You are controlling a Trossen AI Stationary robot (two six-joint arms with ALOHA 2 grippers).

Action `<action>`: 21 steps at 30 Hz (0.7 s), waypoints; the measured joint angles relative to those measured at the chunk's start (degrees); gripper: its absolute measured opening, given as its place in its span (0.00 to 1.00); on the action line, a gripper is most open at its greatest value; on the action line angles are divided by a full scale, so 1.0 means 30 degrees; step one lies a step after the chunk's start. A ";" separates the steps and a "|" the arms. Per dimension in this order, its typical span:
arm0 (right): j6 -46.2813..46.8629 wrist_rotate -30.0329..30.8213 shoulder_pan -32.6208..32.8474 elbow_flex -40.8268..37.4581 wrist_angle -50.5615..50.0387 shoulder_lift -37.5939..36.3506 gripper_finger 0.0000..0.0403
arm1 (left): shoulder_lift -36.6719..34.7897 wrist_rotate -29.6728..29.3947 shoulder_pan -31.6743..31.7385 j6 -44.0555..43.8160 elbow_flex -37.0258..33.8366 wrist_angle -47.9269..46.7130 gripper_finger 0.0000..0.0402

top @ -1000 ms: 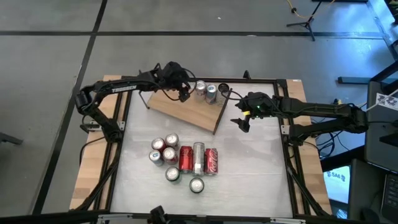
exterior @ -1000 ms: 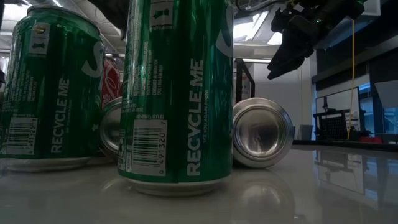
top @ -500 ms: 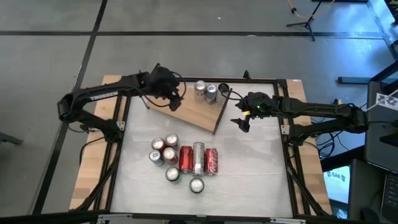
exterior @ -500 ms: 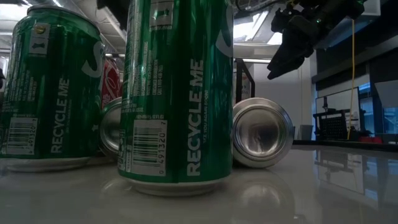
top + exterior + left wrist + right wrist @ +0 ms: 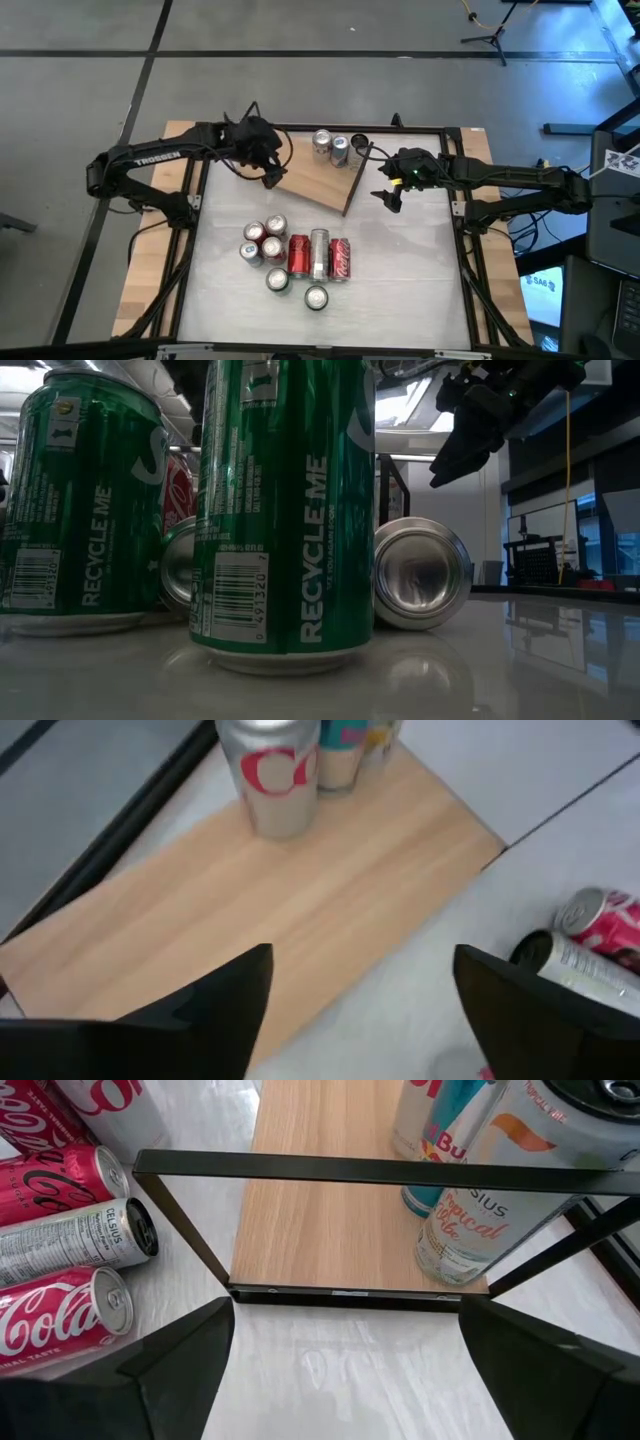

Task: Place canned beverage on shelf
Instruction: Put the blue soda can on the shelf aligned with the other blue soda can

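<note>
Even overhead light; low view dim, perhaps backlit.

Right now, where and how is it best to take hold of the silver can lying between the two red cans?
Probably grip the silver can across its middle, coming straight down from above. It lies on its side, red cans close along both flanks, so finger room looks tight; its free end toward the shelf may be easier.

Three cans are standing on the shelf at its far right corner; the shelf is sitting near the table's far edge, and a can cluster is lying mid-table, nearer the front
</note>
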 joint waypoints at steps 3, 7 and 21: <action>0.0000 0.0000 0.0000 0.0003 0.0000 0.0000 0.95 | 0.0007 -0.0001 -0.0236 0.0187 0.0002 -0.0244 0.85; 0.0000 0.0000 0.0000 0.0003 0.0000 0.0000 0.95 | 0.0015 0.0071 -0.0596 0.0201 0.0002 -0.0341 0.96; 0.0000 0.0000 0.0000 0.0003 0.0022 0.0000 0.95 | -0.1765 0.6494 -0.3190 -0.8032 0.0002 -0.0772 0.98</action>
